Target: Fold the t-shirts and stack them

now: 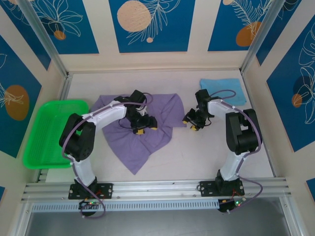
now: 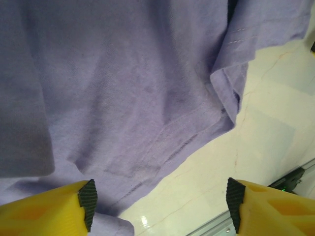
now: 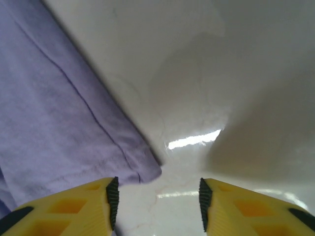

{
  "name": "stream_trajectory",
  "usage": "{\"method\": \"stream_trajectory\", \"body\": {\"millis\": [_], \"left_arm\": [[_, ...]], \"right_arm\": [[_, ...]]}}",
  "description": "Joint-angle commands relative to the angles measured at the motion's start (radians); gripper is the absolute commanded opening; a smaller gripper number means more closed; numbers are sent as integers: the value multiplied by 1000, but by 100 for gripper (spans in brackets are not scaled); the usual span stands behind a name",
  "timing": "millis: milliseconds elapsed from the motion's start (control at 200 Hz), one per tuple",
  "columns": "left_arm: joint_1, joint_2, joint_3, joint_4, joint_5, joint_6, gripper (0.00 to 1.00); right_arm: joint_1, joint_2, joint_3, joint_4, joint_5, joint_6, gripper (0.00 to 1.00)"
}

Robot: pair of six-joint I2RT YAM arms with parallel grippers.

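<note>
The lavender-purple t-shirt (image 1: 147, 125) lies crumpled in the middle of the table, a pointed flap reaching toward the near edge. My left gripper (image 1: 142, 125) hovers over its middle, open, with the shirt's hemmed edge (image 2: 187, 132) just ahead of the yellow fingers (image 2: 49, 206) and nothing held. My right gripper (image 1: 193, 121) stands open just right of the shirt, a corner of the purple cloth (image 3: 142, 169) lying beside its left finger (image 3: 74, 209). The sky-blue t-shirt (image 1: 224, 89) rests as a folded rectangle at the back right.
A bright green plastic tray (image 1: 54, 130) sits at the table's left edge. Bare pale tabletop (image 1: 197, 152) spreads between the purple shirt and the right arm's base. A metal rail (image 1: 157, 187) runs along the near edge.
</note>
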Motion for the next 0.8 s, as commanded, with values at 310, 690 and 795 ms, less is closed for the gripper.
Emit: {"method": "stream_trajectory", "body": {"millis": [310, 690, 795], "left_arm": [[-109, 49, 1, -110, -84, 70, 68], [-212, 137, 66, -170, -195, 152, 63], [-222, 157, 80, -169, -194, 158, 59]], "right_arm": [[14, 77, 20, 56, -38, 21, 24], [17, 74, 58, 30, -27, -11, 2], [17, 64, 54, 27, -29, -18, 0]]}}
